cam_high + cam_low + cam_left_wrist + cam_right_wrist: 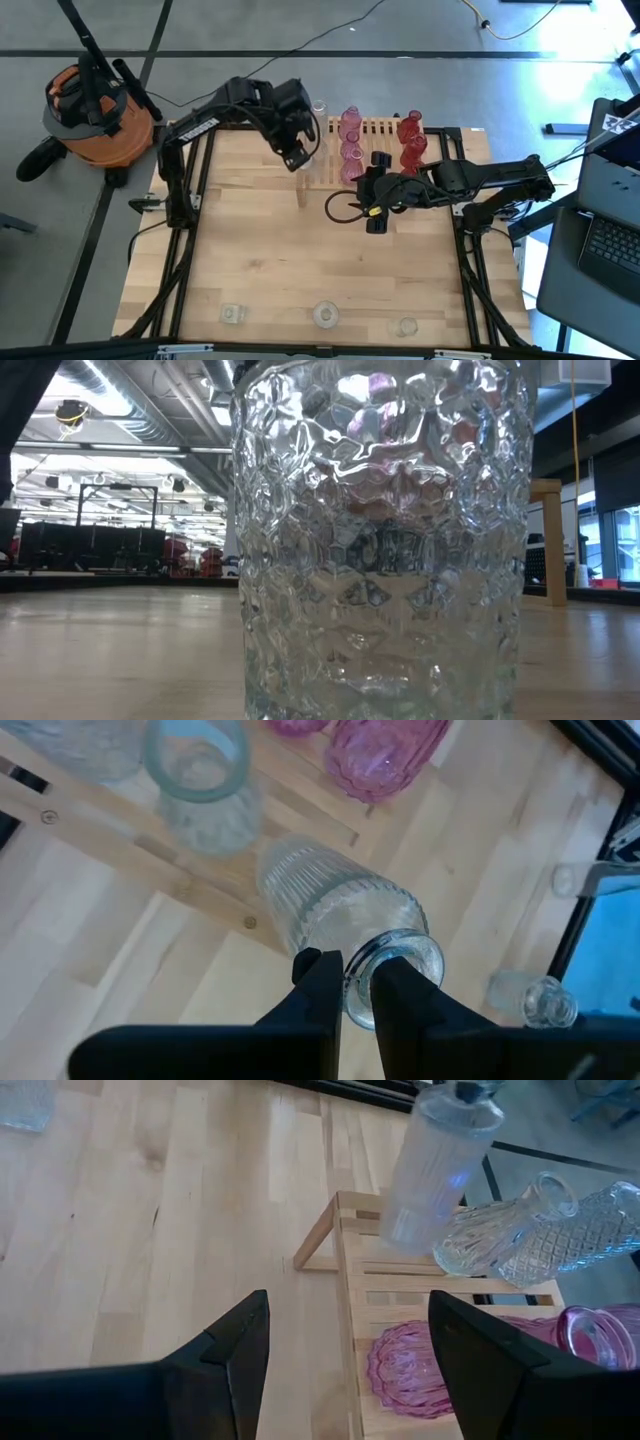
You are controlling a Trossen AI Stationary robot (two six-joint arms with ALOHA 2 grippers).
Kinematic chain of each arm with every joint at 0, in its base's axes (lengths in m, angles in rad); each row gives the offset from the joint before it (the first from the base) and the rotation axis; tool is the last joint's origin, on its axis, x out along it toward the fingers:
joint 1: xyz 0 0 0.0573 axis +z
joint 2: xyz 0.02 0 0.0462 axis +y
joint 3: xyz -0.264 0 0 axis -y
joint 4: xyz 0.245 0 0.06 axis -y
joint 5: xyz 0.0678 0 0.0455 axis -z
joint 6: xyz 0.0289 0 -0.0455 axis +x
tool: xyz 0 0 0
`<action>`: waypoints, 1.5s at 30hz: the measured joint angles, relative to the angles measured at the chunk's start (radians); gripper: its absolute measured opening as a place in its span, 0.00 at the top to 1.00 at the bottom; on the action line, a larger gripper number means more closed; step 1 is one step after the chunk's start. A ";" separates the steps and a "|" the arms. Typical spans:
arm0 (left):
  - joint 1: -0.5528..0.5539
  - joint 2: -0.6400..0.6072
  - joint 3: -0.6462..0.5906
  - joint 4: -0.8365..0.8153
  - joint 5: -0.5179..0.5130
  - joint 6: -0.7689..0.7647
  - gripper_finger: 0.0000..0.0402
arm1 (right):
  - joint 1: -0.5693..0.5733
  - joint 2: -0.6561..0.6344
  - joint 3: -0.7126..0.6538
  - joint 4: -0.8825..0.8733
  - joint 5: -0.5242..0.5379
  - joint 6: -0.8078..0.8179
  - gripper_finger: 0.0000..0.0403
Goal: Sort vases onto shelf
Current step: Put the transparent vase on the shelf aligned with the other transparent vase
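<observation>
The wooden shelf (385, 150) stands at the table's far side and carries pink vases (350, 150), red vases (411, 140) and clear vases (520, 1235). My left gripper (298, 155) is at the shelf's left end, shut on a clear ribbed vase (325, 910). That vase also shows in the right wrist view (440, 1160), tilted over the shelf's left corner (340, 1205). My right gripper (375, 195) hovers open in front of the shelf, above the table. Its fingers (345, 1370) touch nothing. My left gripper pinches the ribbed vase's rim (358, 982) at its mouth, one finger inside the opening and one outside. The fingers come from above. The vase hangs tilted below them, its base (408, 1230) at the shelf's left end. Whether it rests on a slat I cannot tell.
Three clear vases stand along the table's near edge (232, 314) (326, 316) (406, 326). One of them fills the low view (380, 540). An orange vacuum (95, 110) sits on the floor at the far left. A laptop (610, 240) is at the right.
</observation>
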 joint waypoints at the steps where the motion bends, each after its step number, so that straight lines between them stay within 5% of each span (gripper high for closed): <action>1: 0.006 0.000 0.000 0.000 0.002 0.005 0.93 | 0.000 0.000 0.000 0.000 0.000 0.000 0.45; 14: 0.013 0.052 -0.001 0.007 0.057 0.051 0.93 | 0.000 0.000 0.000 0.000 0.010 -0.003 0.45; 28: 0.022 0.052 -0.001 0.003 0.052 0.089 0.82 | 0.000 0.000 0.000 0.000 0.011 0.000 0.45; 45: 0.023 0.052 -0.001 0.062 -0.034 0.094 0.75 | 0.000 0.000 0.000 0.000 0.034 0.000 0.45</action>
